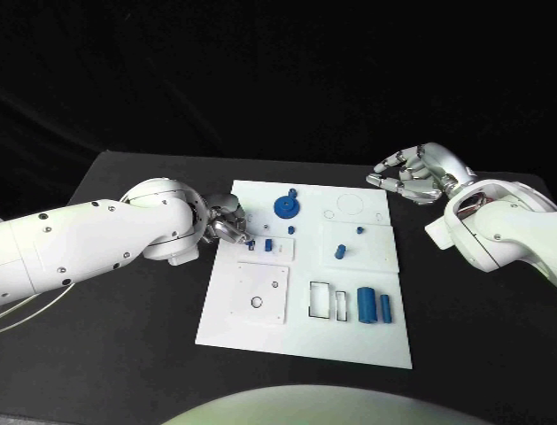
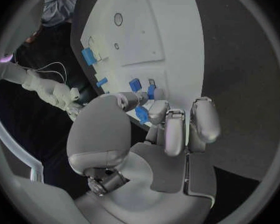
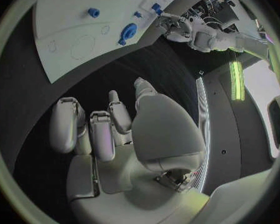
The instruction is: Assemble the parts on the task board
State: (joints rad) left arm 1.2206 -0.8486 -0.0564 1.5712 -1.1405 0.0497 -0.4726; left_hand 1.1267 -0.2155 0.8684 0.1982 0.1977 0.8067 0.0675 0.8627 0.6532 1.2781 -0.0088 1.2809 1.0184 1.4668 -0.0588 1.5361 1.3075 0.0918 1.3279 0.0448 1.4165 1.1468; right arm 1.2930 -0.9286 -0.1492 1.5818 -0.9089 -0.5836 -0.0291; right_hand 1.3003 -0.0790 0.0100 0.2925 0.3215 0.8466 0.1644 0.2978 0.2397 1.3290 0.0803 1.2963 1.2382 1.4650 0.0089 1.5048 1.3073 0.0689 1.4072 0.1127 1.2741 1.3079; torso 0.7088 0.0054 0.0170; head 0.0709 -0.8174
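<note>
Currently, the left hand (image 1: 226, 223) works at the left edge of the task board (image 1: 306, 332), roughly level with the board's middle. In the left wrist view its fingertips (image 2: 157, 109) close around a small blue part (image 2: 142, 114) above the board; the part appears pinched, though the contact itself is partly hidden by the fingers. The fingertip-only grip suggests fine positioning of the part rather than a carry.

Two further small blue pieces (image 1: 268, 245) lie just beside the hand on the board. A blue round part (image 1: 286, 208) sits near the board's far edge, a short blue peg (image 1: 339, 251) stands near the centre, and two blue cylinders (image 1: 374, 305) lie side by side toward the right edge, next to two rectangular recesses (image 1: 327, 301).

The right hand (image 1: 411, 174) hangs over the black table (image 1: 125, 354) off the board's far right corner, holding nothing, fingers loosely curled inward and apart from the palm. Its position keeps it out of the working area while the left hand acts.

Judged from the loose parts, most of the assembly remains to be done.
</note>
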